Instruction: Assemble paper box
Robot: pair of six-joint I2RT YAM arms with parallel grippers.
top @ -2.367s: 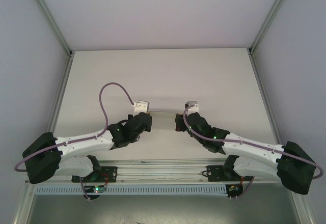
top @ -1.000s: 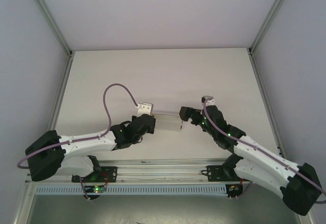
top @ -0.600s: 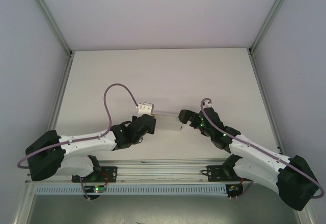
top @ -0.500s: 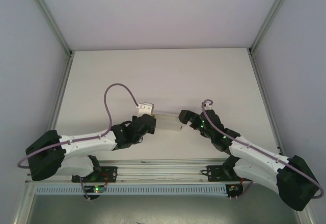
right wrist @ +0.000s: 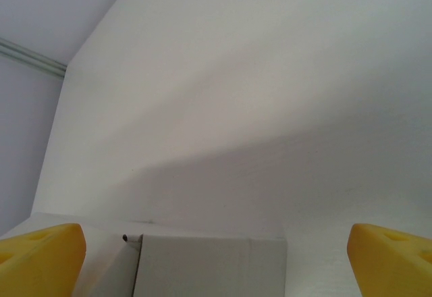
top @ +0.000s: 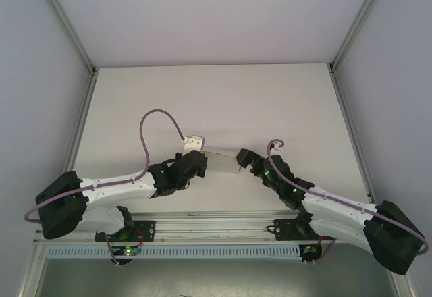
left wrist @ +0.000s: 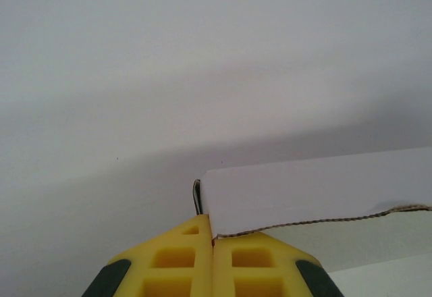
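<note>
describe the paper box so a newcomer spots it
On the pale table, look near the front edge where the two robot arms meet. The paper box is the small white card piece between them, its left end pinched in the left pincer. Its neighbours are black; it's white.

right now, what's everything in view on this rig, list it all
paper box: one, white card, near middle of the table, between the two grippers
table: one, off-white, under everything
frame rails: several, silver metal, along the table's edges and up the corners
cables: two, purple, one looping off each wrist
arms: two, white and black, reaching in from the near edge
left gripper: one, yellow fingers, shut on the paper box's left end
right gripper: one, yellow fingers, open at the paper box's right end
</note>
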